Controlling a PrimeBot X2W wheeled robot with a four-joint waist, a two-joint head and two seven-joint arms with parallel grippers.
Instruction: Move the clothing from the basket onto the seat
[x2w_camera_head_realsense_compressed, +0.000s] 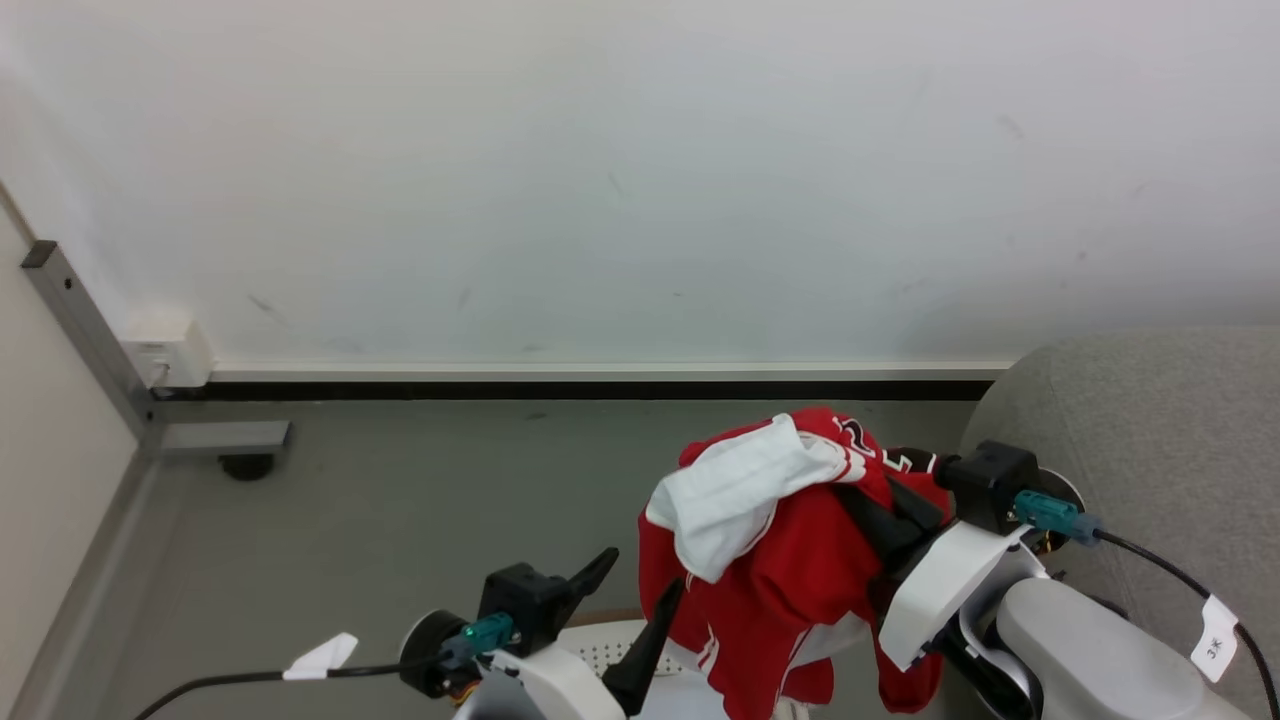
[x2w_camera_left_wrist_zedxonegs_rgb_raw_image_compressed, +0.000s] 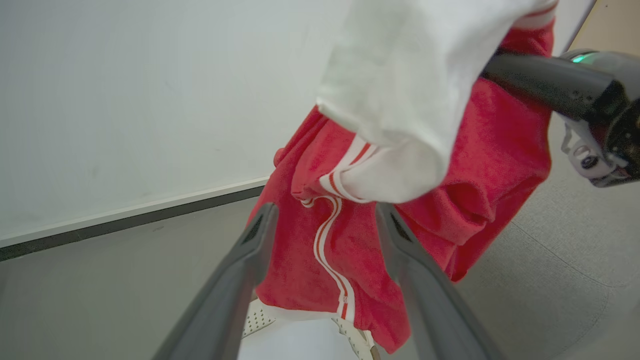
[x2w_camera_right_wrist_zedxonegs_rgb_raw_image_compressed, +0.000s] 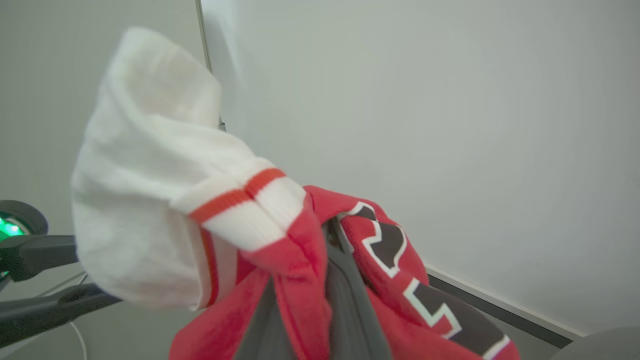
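Note:
The clothing (x2w_camera_head_realsense_compressed: 790, 580), a red jersey with a white sleeve and a dark chest mark, hangs in the air from my right gripper (x2w_camera_head_realsense_compressed: 905, 515), which is shut on it. In the right wrist view the red cloth (x2w_camera_right_wrist_zedxonegs_rgb_raw_image_compressed: 295, 280) is pinched between that gripper's fingers. My left gripper (x2w_camera_head_realsense_compressed: 630, 590) is open just left of the hanging cloth, its fingers empty and short of the cloth. The jersey (x2w_camera_left_wrist_zedxonegs_rgb_raw_image_compressed: 330, 250) hangs just beyond the left gripper's spread fingers (x2w_camera_left_wrist_zedxonegs_rgb_raw_image_compressed: 260, 240). Below it, the white perforated basket (x2w_camera_head_realsense_compressed: 610, 650) shows at the bottom edge. The grey sofa seat (x2w_camera_head_realsense_compressed: 1150, 430) is at the right.
A white wall with a dark baseboard (x2w_camera_head_realsense_compressed: 600, 385) runs across the back over grey floor (x2w_camera_head_realsense_compressed: 400, 520). At the left stand a grey metal frame (x2w_camera_head_realsense_compressed: 90, 330) with a black foot (x2w_camera_head_realsense_compressed: 247, 465) and a white wall box (x2w_camera_head_realsense_compressed: 170, 355). Tagged cables trail from both wrists.

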